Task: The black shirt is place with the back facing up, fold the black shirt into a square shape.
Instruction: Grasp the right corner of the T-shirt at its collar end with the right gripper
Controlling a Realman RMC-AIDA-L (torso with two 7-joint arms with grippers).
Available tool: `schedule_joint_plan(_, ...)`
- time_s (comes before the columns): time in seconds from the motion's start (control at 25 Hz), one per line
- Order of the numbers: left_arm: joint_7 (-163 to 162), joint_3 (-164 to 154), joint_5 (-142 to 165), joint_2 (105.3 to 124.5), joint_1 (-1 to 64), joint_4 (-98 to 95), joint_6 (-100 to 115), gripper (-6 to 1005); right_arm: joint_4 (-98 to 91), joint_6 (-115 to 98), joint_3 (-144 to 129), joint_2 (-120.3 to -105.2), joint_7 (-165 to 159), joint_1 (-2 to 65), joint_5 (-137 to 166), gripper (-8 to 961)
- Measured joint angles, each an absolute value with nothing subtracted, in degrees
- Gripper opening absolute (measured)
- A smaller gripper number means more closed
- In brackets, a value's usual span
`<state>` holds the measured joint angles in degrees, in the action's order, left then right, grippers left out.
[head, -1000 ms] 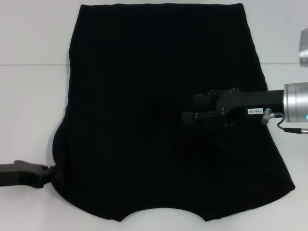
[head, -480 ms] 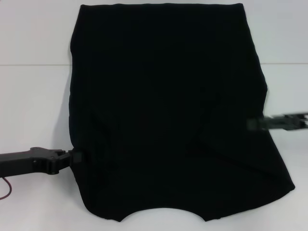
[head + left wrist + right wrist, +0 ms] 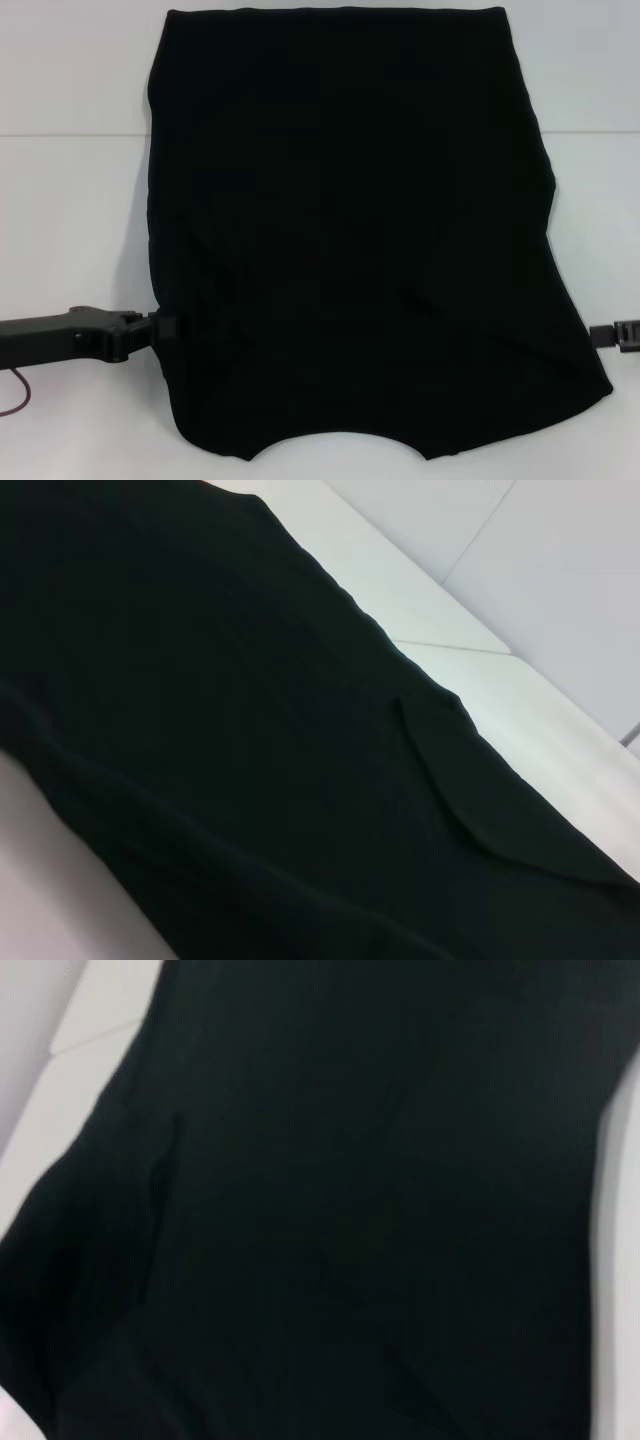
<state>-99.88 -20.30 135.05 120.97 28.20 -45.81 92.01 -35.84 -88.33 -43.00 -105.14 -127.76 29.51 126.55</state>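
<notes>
Head camera sits high, looking forward and down on the white desk; the black shirt fills most of its view, far edge to near edge, both side arms cut at the frame borders. Left wrist camera is close and low over the black shirt, facing across it toward desk beyond. Right wrist camera is also very near the black shirt, desk only at the margins. All three views share the shirt.
</notes>
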Motion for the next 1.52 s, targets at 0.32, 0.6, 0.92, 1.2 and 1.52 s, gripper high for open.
schedule_joint_plan(0.32, -99.84, -20.4, 135.05, 120.93, 28.45, -45.79, 91.65, 55, -35.6, -87.35, -42.29, -106.31, -127.79, 30.07, 131.15, 832)
schedule_joint_plan(0.6, -99.81, -20.38, 135.04, 120.94, 28.48, -45.79, 91.43, 55, -35.13, -85.67, -42.28, -106.91, -127.92, 30.24, 133.0, 829)
schedule_joint_plan(0.92, -99.73, -20.39, 135.04, 121.03, 28.48, -45.79, 91.22, 55, -34.19, -84.99, -42.69, -107.61, -127.52, 30.48, 133.16, 827)
schedule_joint_plan(1.2, -99.66, -20.39, 135.05, 120.91, 28.48, -45.79, 91.06, 55, -34.12, -85.74, -42.89, -109.17, -127.33, 31.54, 133.16, 825)
schedule_joint_plan(1.52, -99.57, -20.39, 135.06, 120.85, 28.47, -45.79, 90.41, 55, -34.59, -86.07, -42.4, -109.77, -127.67, 32.22, 133.16, 819)
